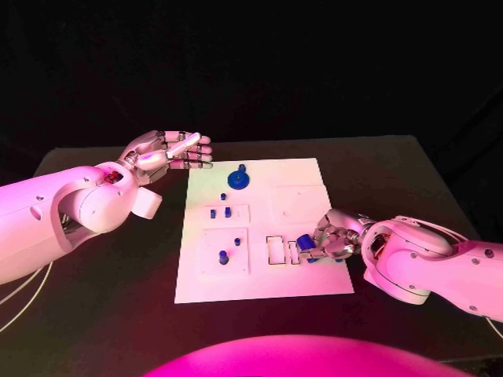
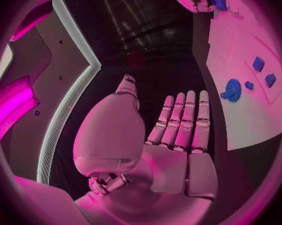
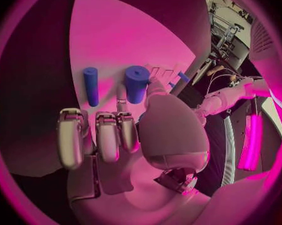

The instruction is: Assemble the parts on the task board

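Task board (image 1: 277, 271), a flat white rectangular plate, carries small blue parts; the right hand (image 1: 328, 237) pinches a blue cylinder (image 1: 306, 243) at its near right slots. Left hand (image 1: 168, 151) hovers spread and empty beside its far left corner.

One white task board (image 1: 263, 236) lies on one black table (image 1: 93, 275), with two robot hands and about six small blue parts.

Readable text: none in any view.
White rectangular task board (image 1: 277, 228): no lettering, numbers or signs legible.
Small blue parts (image 1: 239, 180): unmarked.
Arms and silver hands: no brand or label legible.
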